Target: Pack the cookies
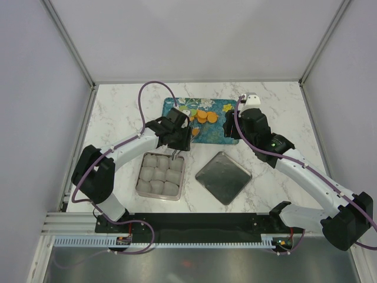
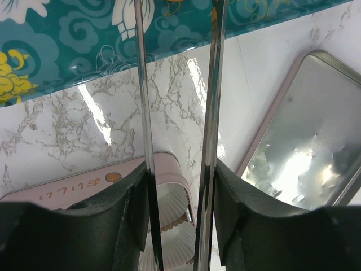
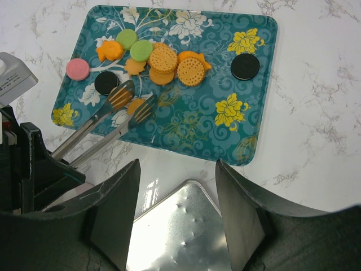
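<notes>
Top view: the left gripper (image 1: 177, 134) hangs at the near edge of the floral tray (image 1: 228, 106), with the cookies (image 1: 203, 117) just beyond it on the tray. Left wrist: it is clamped on metal tongs (image 2: 142, 101) that reach ahead over the tray. Right wrist: the right gripper (image 3: 177, 209) stands open and empty. The cookies lie ahead of it to the left, and one orange cookie sits between the tong tips.

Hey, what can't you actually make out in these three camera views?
Left wrist view: tongs tips run off the top edge.
Right wrist view: orange cookie at those tips; pinched or just underneath, unclear.
Top view: paper cups too small to show contents; left arm covers part of the tray.
</notes>
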Action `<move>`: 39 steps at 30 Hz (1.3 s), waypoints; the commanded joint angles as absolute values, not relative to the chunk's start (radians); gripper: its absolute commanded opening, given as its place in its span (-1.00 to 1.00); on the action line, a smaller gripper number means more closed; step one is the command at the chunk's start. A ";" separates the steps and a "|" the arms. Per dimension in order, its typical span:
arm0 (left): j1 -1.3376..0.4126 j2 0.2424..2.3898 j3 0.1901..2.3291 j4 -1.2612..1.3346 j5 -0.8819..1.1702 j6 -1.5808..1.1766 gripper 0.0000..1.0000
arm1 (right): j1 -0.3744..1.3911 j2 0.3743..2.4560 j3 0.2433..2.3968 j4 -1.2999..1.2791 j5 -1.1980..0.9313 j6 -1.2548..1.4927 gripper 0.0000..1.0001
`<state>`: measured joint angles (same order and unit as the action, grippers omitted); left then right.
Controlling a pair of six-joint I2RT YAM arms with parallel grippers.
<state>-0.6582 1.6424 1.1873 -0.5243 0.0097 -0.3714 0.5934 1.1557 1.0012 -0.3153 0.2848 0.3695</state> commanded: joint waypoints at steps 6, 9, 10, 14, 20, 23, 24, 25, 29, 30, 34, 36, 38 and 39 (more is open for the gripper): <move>-0.666 1.641 1.167 -0.511 0.017 -0.345 0.03 | 0.591 1.161 1.025 -0.304 0.275 0.357 0.28; -0.666 1.646 1.161 -0.509 0.021 -0.347 0.03 | 0.592 1.158 1.025 -0.304 0.275 0.356 0.28; -0.666 1.646 1.158 -0.511 0.025 -0.347 0.03 | 0.592 1.158 1.023 -0.304 0.275 0.356 0.28; -0.667 1.646 1.155 -0.509 0.028 -0.348 0.02 | 0.592 1.161 1.023 -0.304 0.275 0.357 0.28; -0.670 1.638 1.152 -0.509 0.029 -0.347 -0.13 | 0.591 1.158 1.023 -0.304 0.275 0.357 0.28; -0.672 1.634 1.158 -0.511 0.028 -0.345 -0.24 | 0.594 1.157 1.023 -0.304 0.275 0.357 0.28; -0.670 1.629 1.161 -0.511 0.029 -0.345 -0.24 | 0.592 1.157 1.023 -0.304 0.275 0.357 0.28; -0.672 1.625 1.164 -0.511 0.029 -0.345 -0.24 | 0.592 1.155 1.023 -0.304 0.275 0.356 0.27; -0.672 1.594 1.173 -0.514 0.020 -0.345 -0.25 | 0.591 1.155 1.023 -0.304 0.275 0.359 0.27; -0.670 1.586 1.178 -0.515 0.023 -0.347 -0.25 | 0.592 1.157 1.023 -0.305 0.276 0.359 0.27; -0.672 1.514 1.180 -0.528 0.040 -0.360 -0.25 | 0.592 1.160 1.025 -0.304 0.275 0.357 0.28; -0.672 1.487 1.180 -0.544 0.041 -0.364 -0.26 | 0.591 1.161 1.026 -0.304 0.273 0.359 0.27; -0.672 1.450 1.178 -0.557 0.043 -0.368 -0.25 | 0.592 1.166 1.025 -0.304 0.273 0.359 0.28; -0.672 1.441 1.180 -0.575 0.046 -0.368 -0.26 | 0.592 1.167 1.026 -0.304 0.272 0.359 0.27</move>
<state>-0.6655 1.5131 1.1542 -0.5510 0.0303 -0.3721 0.5934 1.1606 1.0012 -0.3153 0.2836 0.3695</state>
